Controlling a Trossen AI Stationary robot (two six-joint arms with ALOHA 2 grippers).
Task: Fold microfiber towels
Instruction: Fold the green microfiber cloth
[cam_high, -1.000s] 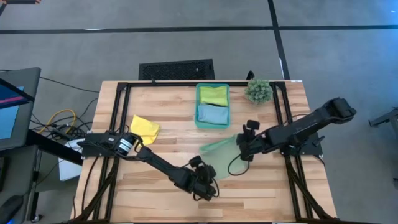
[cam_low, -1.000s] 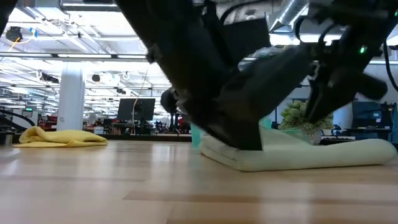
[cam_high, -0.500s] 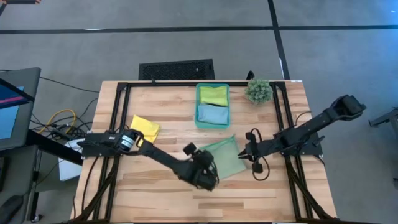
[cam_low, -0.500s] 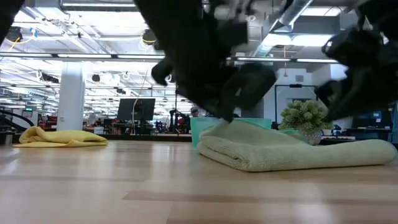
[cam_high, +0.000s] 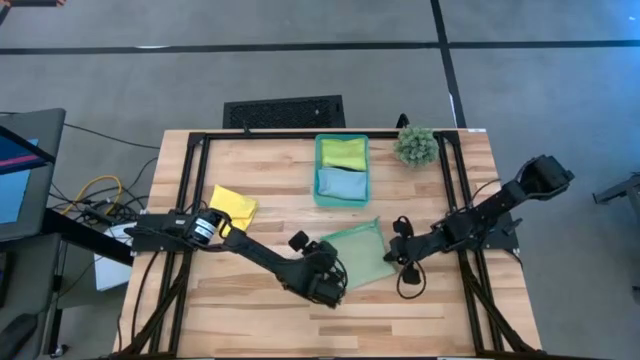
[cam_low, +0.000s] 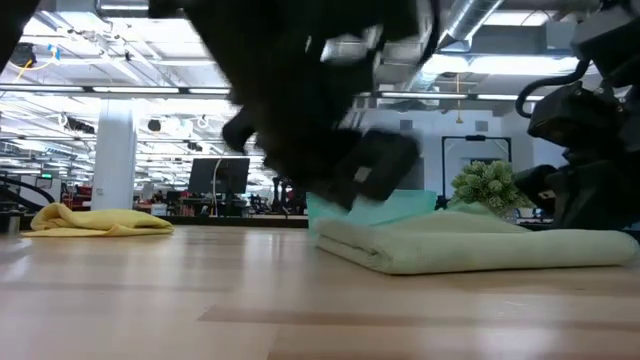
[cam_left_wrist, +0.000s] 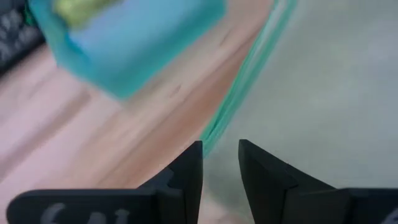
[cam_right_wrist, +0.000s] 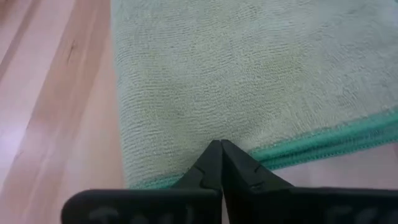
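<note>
A pale green towel (cam_high: 357, 254) lies folded flat on the table's middle, also seen in the low view (cam_low: 470, 245). My left gripper (cam_high: 330, 266) stands open over the towel's left edge (cam_left_wrist: 242, 81), nothing between its fingers (cam_left_wrist: 221, 168). My right gripper (cam_high: 391, 257) is shut, its tips at the towel's teal-hemmed right edge (cam_right_wrist: 219, 149). A yellow towel (cam_high: 233, 207) lies crumpled at the left. A lime green towel (cam_high: 344, 153) and a light blue towel (cam_high: 341, 184) lie in the teal bin (cam_high: 318, 170). My right gripper's shut fingertips (cam_right_wrist: 211, 163) stand slanting down at the pale green towel's hemmed edge (cam_right_wrist: 292, 149), near a corner. Whether they touch the cloth I cannot tell. The towel lies flat on the table.
The teal bin stands at the far middle, close behind the folded towel. A small spiky green plant (cam_high: 415, 146) sits at the far right. Bare wood lies along the near edge and between the yellow towel and the pale green one.
My right gripper has sunk toward the table by the pale green towel's right edge, tipped downward and shut. The towel's raised part has come down, and it now lies as a flat folded piece. My left gripper has gone a little toward the far edge and turned.
</note>
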